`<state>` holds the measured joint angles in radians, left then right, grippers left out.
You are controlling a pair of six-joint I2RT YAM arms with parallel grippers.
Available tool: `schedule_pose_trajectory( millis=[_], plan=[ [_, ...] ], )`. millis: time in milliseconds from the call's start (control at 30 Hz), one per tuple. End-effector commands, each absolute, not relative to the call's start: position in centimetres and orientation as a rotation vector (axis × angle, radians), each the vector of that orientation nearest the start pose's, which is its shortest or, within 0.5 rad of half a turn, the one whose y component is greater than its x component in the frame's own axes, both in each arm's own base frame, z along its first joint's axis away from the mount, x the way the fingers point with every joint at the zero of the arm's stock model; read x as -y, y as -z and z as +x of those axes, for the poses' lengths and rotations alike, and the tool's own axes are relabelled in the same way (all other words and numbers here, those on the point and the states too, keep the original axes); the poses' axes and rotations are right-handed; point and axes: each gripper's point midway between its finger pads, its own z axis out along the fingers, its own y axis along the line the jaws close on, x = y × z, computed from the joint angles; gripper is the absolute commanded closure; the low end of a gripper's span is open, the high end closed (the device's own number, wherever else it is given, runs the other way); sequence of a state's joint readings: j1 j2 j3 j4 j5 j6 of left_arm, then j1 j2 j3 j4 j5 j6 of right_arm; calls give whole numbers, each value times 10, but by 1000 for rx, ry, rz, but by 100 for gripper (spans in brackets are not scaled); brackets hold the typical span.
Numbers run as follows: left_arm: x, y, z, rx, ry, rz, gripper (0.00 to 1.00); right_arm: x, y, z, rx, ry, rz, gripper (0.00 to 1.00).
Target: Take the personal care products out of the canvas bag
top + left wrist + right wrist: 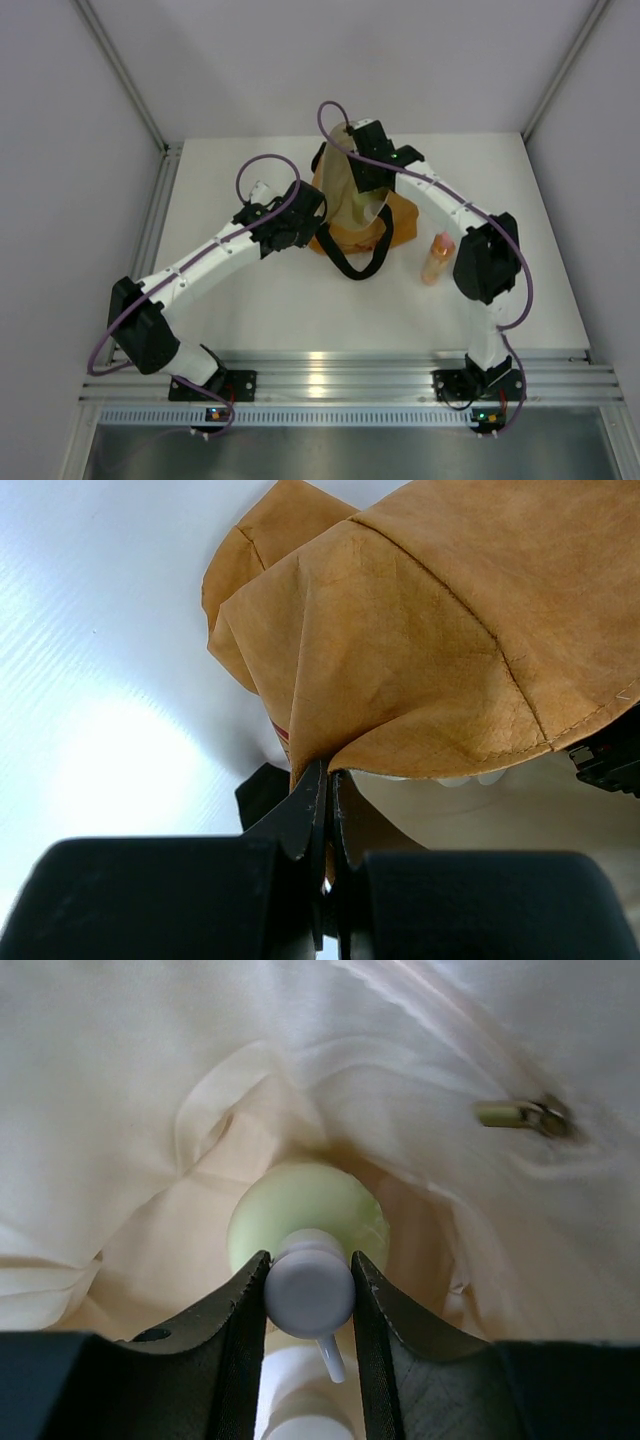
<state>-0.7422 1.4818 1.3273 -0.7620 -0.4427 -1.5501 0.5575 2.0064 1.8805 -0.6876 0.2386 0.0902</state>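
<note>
Clamping the pump bottle's (300, 1210) top is the right end effector (310, 1268).

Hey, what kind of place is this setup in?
Probably a robotics lab test cell: a left arm and right arm bolted to an aluminium rail, a white table boxed in by plain grey panels, and staged props, a canvas bag and an orange bottle.

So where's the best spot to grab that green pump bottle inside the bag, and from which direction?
By its white pump head, entering the canvas bag through its mouth. The pump bottle points its top at the opening, and the cream lining crowds its body, leaving only the head free. The right gripper is shut on it that way.
</note>
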Motion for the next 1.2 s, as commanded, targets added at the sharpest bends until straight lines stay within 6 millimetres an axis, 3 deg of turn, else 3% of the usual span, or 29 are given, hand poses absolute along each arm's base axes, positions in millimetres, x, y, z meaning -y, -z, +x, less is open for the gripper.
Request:
schedule_pose_trajectory(
  millis=[0,533,1000,1167],
  plan=[
    [237,-189,317,-2169,475,-1123,100,-263,-273,454,-2106,-152,-377,100],
    [238,-192,315,-2159,483,-1127,100,-279,-308,432,-2038,-211,-374,100],
    [234,-196,315,-2143,473,-1110,100,-280,-386,396,-1938,-280,-381,100],
    [233,-195,315,-2140,466,-1107,100,-278,-402,377,-1944,-309,-417,100]
  ],
)
